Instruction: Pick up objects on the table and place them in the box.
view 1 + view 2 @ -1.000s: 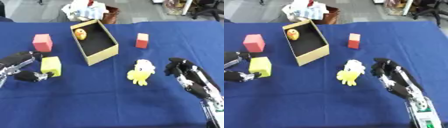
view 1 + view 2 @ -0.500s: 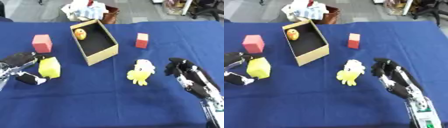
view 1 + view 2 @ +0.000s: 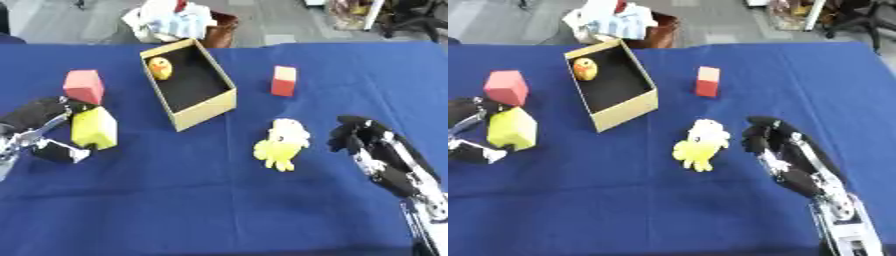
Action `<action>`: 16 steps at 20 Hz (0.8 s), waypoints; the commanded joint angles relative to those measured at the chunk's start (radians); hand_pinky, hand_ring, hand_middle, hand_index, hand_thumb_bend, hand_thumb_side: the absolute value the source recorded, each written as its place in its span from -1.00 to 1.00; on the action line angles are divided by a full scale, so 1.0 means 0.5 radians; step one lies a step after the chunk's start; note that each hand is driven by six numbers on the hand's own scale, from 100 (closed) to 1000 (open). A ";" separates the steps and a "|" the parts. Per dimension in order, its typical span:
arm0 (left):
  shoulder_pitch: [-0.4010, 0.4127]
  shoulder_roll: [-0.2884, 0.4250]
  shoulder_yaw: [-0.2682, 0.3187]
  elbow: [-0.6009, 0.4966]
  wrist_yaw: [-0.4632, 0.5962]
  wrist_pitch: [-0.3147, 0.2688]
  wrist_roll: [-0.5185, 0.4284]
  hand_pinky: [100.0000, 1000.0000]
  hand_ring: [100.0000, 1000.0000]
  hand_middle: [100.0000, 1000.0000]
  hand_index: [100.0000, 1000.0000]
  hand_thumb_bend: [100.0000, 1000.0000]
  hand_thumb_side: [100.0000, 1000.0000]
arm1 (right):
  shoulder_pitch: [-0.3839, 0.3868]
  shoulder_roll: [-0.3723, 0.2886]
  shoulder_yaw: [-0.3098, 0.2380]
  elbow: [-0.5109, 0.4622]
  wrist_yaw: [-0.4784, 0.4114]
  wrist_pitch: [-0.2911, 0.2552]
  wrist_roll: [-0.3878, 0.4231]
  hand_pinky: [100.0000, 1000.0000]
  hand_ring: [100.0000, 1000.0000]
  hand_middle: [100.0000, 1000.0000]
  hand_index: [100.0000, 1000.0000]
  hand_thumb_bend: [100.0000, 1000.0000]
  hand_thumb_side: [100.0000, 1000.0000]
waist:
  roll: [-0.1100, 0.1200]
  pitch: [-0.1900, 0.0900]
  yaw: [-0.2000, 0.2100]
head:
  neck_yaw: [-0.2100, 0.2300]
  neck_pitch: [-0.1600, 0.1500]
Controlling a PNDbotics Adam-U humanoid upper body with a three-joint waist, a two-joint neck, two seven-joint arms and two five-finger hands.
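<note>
The left hand (image 3: 39, 131) pinches a yellow foam block (image 3: 94, 128) between curled fingers and thumb — the block stands tilted, long axis nearly upright, left of the open tan cardboard box (image 3: 208, 105) whose length runs away from the robot. The right hand (image 3: 378, 148) rests with fingers curled, holding nothing, beside a yellow plush toy (image 3: 282, 143).

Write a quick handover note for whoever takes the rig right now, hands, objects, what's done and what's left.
Left hand: curled round the yellow block near the table's left edge.
Right hand: holds nothing, fingers curled, right of the yellow plush toy.
Box: open, upper centre, one small yellow-orange object already in its far end.
Left to place: the yellow block, the red block just beyond it, the plush toy, and the small red block right of the box.
</note>
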 commanded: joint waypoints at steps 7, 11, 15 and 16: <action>-0.416 0.062 -0.015 -0.129 0.224 0.072 -0.067 0.43 -0.01 -0.31 0.61 -1.00 -0.75 | -0.009 -0.023 0.009 -0.017 -0.002 -0.004 0.018 0.13 0.20 0.19 0.62 -1.00 -0.18 | 0.015 -0.055 -0.010 | -0.010 0.004; -0.722 -0.078 -0.122 0.164 0.108 0.053 -0.107 0.42 0.00 -0.28 0.62 -0.98 -0.72 | -0.017 -0.012 0.027 -0.015 -0.011 -0.005 0.036 0.13 0.19 0.19 0.62 -1.00 -0.18 | 0.005 -0.051 -0.045 | 0.006 -0.002; -0.941 -0.269 -0.164 0.515 -0.067 0.021 -0.088 0.42 0.01 -0.27 0.62 -0.98 -0.69 | -0.026 -0.007 0.042 -0.011 -0.019 -0.008 0.053 0.13 0.19 0.19 0.62 -1.00 -0.18 | -0.004 -0.041 -0.093 | 0.022 -0.010; -0.979 -0.312 -0.166 0.589 -0.113 0.014 -0.077 0.42 0.01 -0.26 0.63 -0.97 -0.68 | -0.028 -0.006 0.044 -0.010 -0.020 -0.009 0.056 0.13 0.19 0.19 0.62 -1.00 -0.18 | -0.004 -0.037 -0.104 | 0.025 -0.012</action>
